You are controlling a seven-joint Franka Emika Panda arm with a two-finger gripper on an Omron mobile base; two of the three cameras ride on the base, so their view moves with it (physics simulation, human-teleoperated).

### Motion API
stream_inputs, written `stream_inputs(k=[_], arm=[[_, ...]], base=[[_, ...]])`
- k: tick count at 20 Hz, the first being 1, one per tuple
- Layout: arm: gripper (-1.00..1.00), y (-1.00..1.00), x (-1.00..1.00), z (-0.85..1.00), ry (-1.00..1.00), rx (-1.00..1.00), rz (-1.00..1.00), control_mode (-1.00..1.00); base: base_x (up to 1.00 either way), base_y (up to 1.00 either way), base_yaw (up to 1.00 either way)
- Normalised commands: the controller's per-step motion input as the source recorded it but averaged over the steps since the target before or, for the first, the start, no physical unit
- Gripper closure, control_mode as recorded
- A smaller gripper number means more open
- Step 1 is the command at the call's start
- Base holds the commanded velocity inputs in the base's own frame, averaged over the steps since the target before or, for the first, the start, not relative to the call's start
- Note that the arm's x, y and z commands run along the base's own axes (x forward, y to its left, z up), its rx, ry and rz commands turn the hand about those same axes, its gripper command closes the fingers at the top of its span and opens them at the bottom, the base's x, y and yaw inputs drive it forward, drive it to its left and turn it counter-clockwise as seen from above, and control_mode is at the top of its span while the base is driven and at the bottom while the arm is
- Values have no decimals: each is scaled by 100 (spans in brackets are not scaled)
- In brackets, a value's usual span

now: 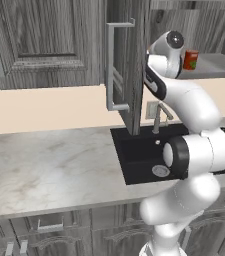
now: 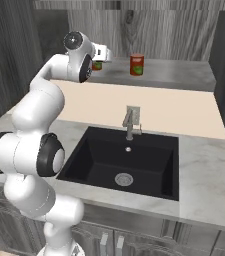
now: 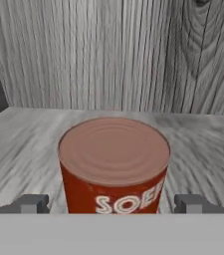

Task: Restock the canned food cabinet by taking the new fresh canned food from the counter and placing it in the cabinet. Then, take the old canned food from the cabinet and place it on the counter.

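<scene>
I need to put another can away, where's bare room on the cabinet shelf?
The shelf is bare right of the standing can, out to the cabinet's side wall. Its left end is crowded: the gripper straddles a red can there.

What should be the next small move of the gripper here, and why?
Probably close the jaws on the can. In the hand view it stands upright on the cabinet shelf, and the gripper has one fingertip on each side of it, apart from its wall, so no grasp is made yet.

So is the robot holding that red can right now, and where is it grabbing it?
Not clearly. The can stands upright on the cabinet shelf, between the gripper's fingertips, which flank its lower sides with visible gaps. It looks open, not gripping.
</scene>
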Motion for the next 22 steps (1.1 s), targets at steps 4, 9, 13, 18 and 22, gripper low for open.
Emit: stream_inputs(k=[4, 9, 13, 18, 22], arm=[[-100, 0, 30, -7, 0, 0, 0, -100], [-100, 0, 13, -15, 0, 0, 0, -100], [100, 0, 0, -14, 0, 0, 0, -100], [100, 0, 0, -2, -1, 0, 0, -100], [100, -1, -2, 0, 0, 0, 0, -100]], base=[[0, 0, 0], [0, 0, 0], [0, 0, 0], [0, 0, 0], [0, 0, 0]])
